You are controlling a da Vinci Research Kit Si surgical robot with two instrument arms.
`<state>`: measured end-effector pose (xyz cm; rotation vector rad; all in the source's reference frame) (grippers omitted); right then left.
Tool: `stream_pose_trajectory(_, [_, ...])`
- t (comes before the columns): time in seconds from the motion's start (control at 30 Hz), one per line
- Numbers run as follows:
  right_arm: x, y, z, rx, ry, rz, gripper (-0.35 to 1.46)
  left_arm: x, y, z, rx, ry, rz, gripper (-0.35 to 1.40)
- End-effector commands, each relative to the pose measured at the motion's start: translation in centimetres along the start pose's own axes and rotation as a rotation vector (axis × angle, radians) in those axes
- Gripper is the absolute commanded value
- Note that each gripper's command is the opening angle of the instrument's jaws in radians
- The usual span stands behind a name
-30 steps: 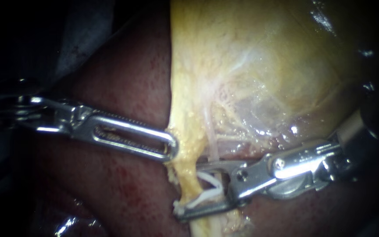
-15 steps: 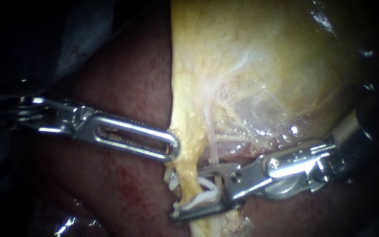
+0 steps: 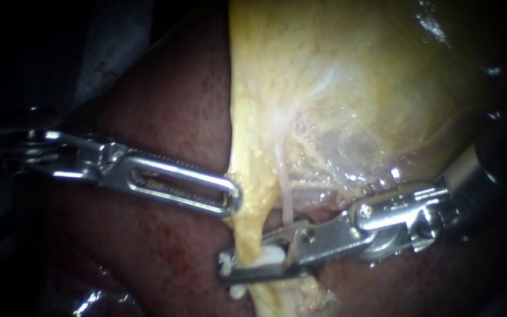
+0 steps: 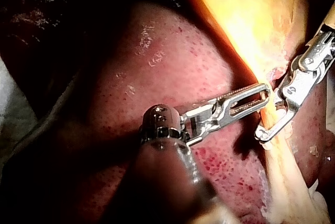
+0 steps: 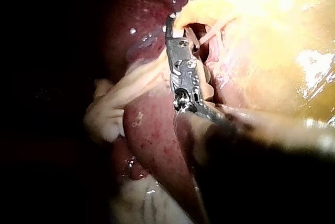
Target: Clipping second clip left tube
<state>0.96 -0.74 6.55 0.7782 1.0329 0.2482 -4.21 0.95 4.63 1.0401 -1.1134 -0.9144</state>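
Observation:
My left instrument comes in over the dark red liver, its slotted jaws shut on the yellow edge of the gallbladder. Below that grip the tissue narrows into the yellow left tube. From the right, my right instrument reaches across this tube, its jaws shut on a white clip that sits around it. A thin pale tube runs down just to the right. In the left wrist view my left instrument meets the yellow tissue, with the right instrument just beyond it.
Liver surrounds the tubes on both sides. In the right wrist view, pale loose tissue hangs beside my right instrument. A glistening wet patch lies at the lower left of the endoscope view.
My right instrument's jaws have closed together on the clip, pressing its spread white legs flat around the left tube, and slid slightly leftward. My left instrument holds still.

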Motion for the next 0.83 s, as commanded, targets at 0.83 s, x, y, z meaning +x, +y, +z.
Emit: stream_pose_trajectory(0.83, [-0.05,-0.01,-0.03,0.01,-0.006,0.025,-0.35,0.0,0.02,0.03,-0.002,-0.001,0.001,-0.35])
